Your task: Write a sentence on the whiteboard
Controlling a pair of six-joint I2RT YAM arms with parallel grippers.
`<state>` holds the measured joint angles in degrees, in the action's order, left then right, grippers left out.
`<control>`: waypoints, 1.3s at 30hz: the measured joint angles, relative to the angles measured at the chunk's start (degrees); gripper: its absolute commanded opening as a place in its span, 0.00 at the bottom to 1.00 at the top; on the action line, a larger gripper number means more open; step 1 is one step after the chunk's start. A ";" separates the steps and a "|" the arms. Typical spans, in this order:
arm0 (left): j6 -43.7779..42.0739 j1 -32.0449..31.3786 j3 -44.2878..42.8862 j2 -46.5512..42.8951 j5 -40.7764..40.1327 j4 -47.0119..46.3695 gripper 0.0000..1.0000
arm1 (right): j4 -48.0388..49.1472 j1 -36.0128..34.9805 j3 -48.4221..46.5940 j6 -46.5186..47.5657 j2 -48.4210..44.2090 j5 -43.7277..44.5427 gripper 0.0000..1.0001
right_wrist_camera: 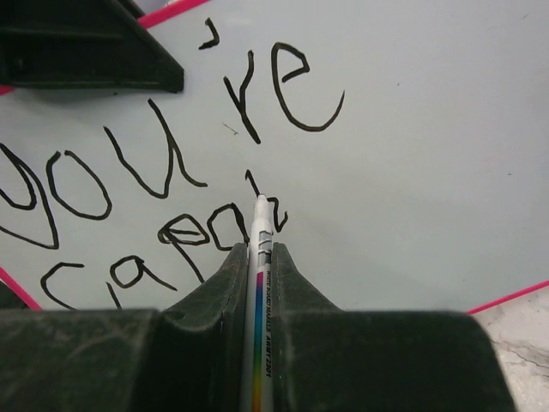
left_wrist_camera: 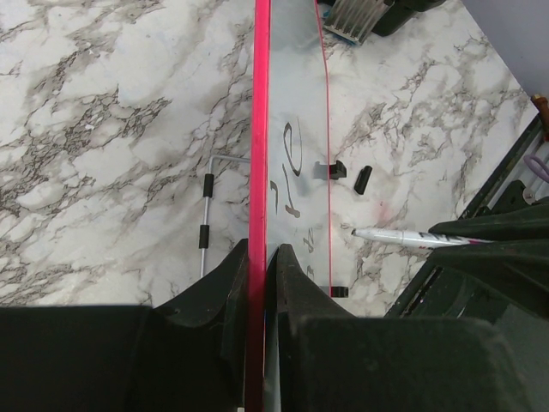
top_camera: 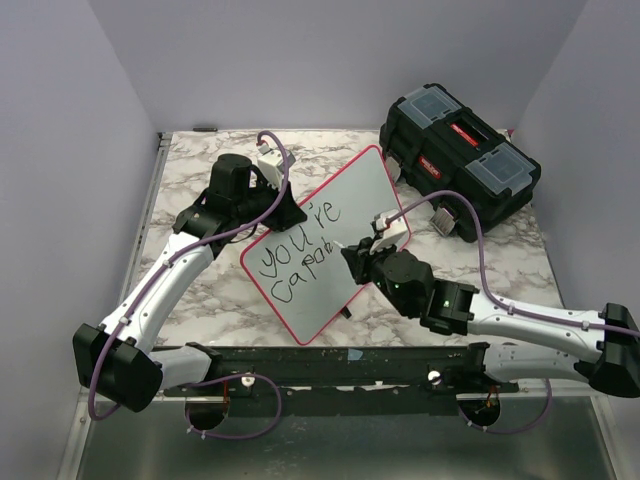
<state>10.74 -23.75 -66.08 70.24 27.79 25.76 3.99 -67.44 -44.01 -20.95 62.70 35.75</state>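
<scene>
The board sits at the middle of the desk, turned on the diagonal. Its far corner is just beside the toolbox and its near corner is close to the black rail along the front edge. It is flat, glossy and white, with a thin red-pink rim, rounded corners and small black clips. The left wrist view catches it almost edge-on.

The left tool is clamped on the board's upper-left rim, with one finger on each face. The right tool is closed on a marker, a slim white barrel with a rainbow stripe. The marker's tip is held just off the board's face, near its middle.

The sentence is in black hand lettering. It reads "you're" on the first line and "capa" below, with another letter begun at the tip.

The desk is veined grey-white marble. There is bare stone left of the board and in the near right corner. The hard black toolbox, with its red handle and clear lid trays, fills the far right corner. Both arms cross the near half of the desk. Plain lavender walls close off the left, far and right sides. A thin wire stand sticks out from the board's back.
</scene>
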 measured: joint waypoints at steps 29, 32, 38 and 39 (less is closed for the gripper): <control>-0.02 0.00 0.00 0.00 0.00 0.00 0.00 | 1.64 4.42 -3.67 1.51 6.05 1.70 0.01; -0.02 0.00 0.00 0.00 0.00 0.00 0.00 | 1.95 4.57 -3.67 1.51 6.80 1.07 0.00; -0.02 0.00 0.00 0.00 0.00 0.02 0.00 | 1.99 4.68 -3.67 1.44 7.06 0.63 0.01; -0.02 0.00 0.00 0.00 -0.02 0.02 0.00 | 1.99 4.72 -3.67 1.42 7.06 0.57 0.01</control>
<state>10.72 -23.75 -66.08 70.24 27.77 25.78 5.98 -62.72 -47.68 -19.53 69.76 36.32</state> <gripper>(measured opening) 0.137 0.122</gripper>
